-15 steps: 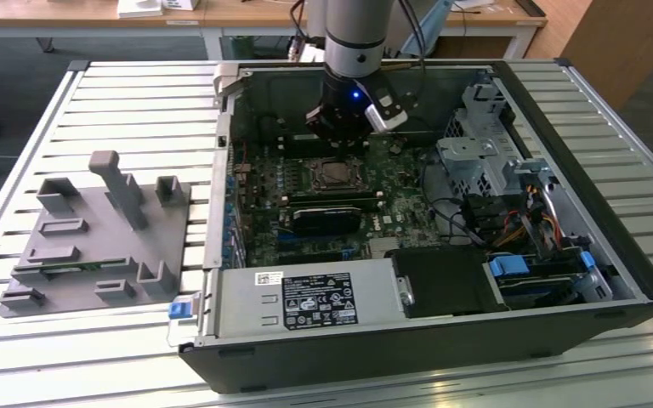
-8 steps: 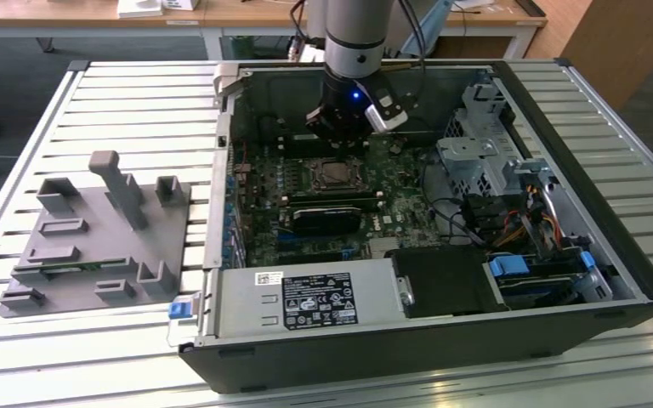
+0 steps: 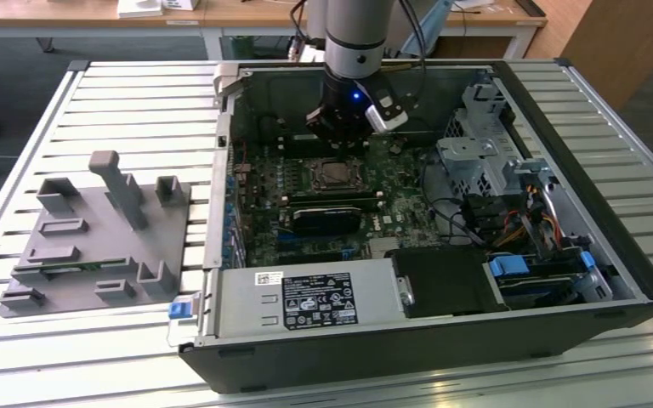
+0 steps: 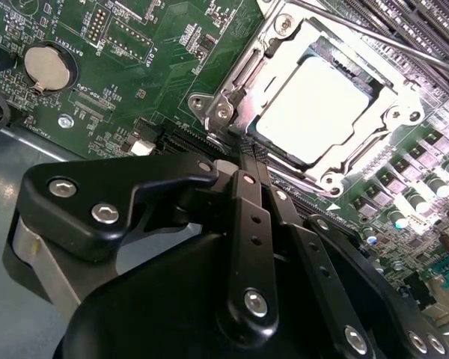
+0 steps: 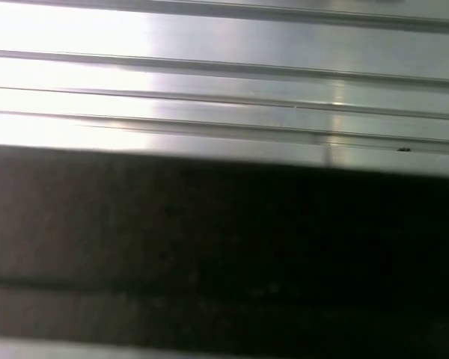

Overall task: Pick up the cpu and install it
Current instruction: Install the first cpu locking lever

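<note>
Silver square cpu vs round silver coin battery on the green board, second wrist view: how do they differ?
The cpu is square with a matte pale-grey top; the coin battery is round. The cpu is the larger. The cpu sits inside a metal socket frame with screws; the battery sits in a black round holder. Both lie flat on the green motherboard.
</note>
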